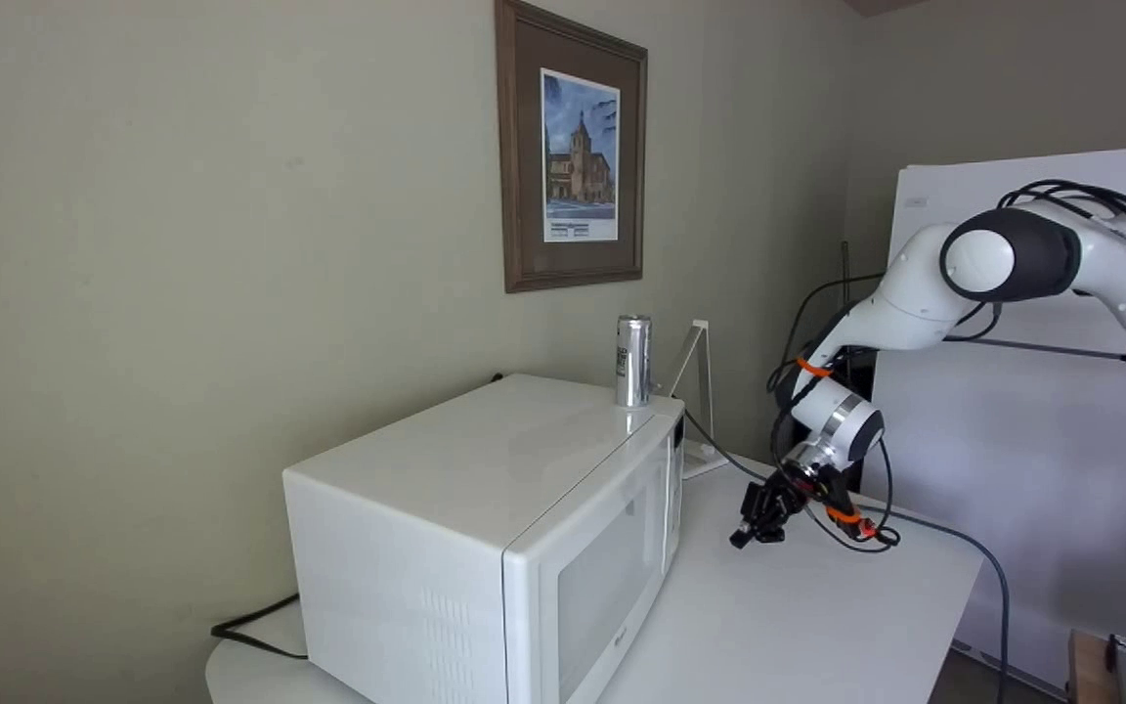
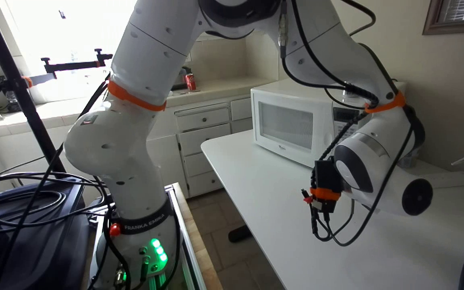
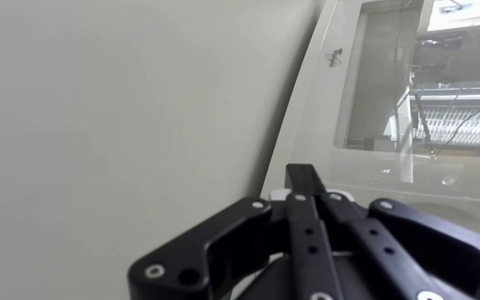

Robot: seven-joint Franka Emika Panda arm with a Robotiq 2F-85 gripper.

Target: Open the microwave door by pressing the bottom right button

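A pale wall (image 1: 231,215) with one framed picture (image 1: 578,156) rose beside the white table (image 1: 798,626), where one microwave (image 1: 397,577) sat, its door (image 2: 286,123) closed. I saw one silver can (image 1: 632,364) upright on the microwave's top. In an exterior view I also had one red can (image 2: 190,82) on a counter (image 2: 232,83); the wrist view left it out but gave me my one gripper (image 3: 304,179) close up, clenched, fingertips (image 3: 298,177) together. It hung over the table near the microwave's front.

The gripper (image 3: 305,178) has its fingers (image 3: 302,210) together. At right is the microwave door (image 3: 383,112), at left the table (image 3: 136,133).
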